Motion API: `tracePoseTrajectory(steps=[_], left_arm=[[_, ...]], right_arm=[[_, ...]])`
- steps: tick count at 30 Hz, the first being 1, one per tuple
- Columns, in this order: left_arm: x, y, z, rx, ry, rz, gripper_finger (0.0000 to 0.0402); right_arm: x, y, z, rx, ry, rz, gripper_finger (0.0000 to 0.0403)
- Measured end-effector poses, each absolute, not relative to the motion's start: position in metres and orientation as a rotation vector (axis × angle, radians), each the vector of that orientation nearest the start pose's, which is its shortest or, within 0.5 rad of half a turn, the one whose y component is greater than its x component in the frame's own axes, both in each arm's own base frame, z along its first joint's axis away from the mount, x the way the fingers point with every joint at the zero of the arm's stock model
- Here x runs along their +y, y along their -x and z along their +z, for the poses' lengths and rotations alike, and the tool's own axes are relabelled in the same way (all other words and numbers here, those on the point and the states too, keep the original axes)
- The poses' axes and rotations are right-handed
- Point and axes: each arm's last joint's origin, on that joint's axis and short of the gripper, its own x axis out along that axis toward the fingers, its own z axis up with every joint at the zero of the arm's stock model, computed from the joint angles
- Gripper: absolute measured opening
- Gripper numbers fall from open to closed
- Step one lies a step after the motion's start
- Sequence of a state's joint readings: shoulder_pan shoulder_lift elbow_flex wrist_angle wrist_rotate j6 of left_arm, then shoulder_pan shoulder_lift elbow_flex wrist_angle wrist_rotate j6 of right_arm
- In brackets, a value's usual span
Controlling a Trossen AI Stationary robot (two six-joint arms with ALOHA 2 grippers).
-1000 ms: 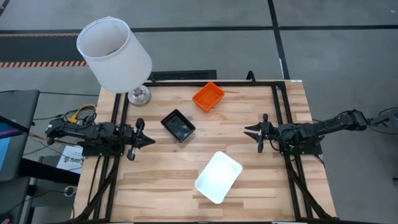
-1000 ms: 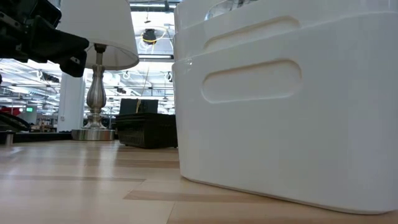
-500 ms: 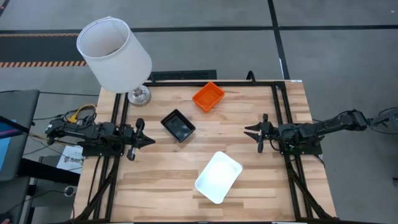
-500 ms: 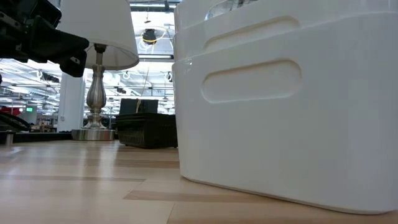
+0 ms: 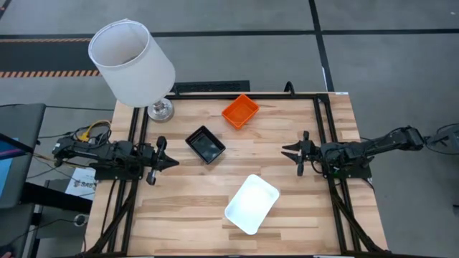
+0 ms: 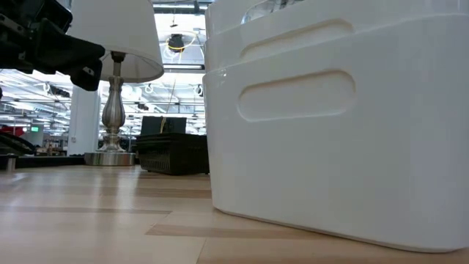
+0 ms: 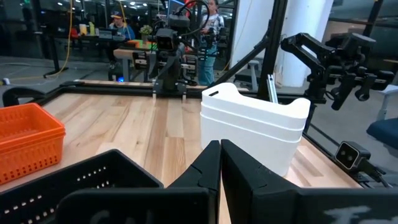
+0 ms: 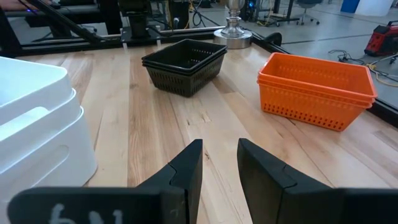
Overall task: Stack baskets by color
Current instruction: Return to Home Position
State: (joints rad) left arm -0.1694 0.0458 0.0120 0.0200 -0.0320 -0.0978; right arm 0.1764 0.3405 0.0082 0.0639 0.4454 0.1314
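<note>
Three stacks of baskets rest on their bottoms on the wooden table (image 5: 179, 208). The orange stack (image 5: 240, 111) stands far centre, the black stack (image 5: 205, 144) left of centre, and the white stack (image 5: 252, 203) near centre. My left gripper (image 5: 176, 162) hovers shut at the left edge, pointing level toward the black stack (image 7: 74, 186) and the white stack (image 7: 252, 127). My right gripper (image 5: 287, 150) hovers open at the right edge, nothing between its fingers (image 8: 186, 168). It faces the black stack (image 8: 185, 65) and the orange stack (image 8: 317, 90).
A lamp with a large white shade (image 5: 131, 61) stands on its metal base (image 5: 161, 110) at the far left corner. A black frame (image 5: 321, 129) runs along the table's edges. In the low view the white stack (image 6: 330, 125) fills the right half.
</note>
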Motion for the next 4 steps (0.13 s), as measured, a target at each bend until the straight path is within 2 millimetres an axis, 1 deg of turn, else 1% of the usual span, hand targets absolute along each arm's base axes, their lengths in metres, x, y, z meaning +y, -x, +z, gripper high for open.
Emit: tracePoseTrajectory(steps=[4], left_arm=[[-0.0159,-0.0986,0.1659,0.021,0.096,-0.137,0.0]], right_arm=[[0.0075,-0.1133,0.1436,0.238,-0.048,-0.284,0.0124]])
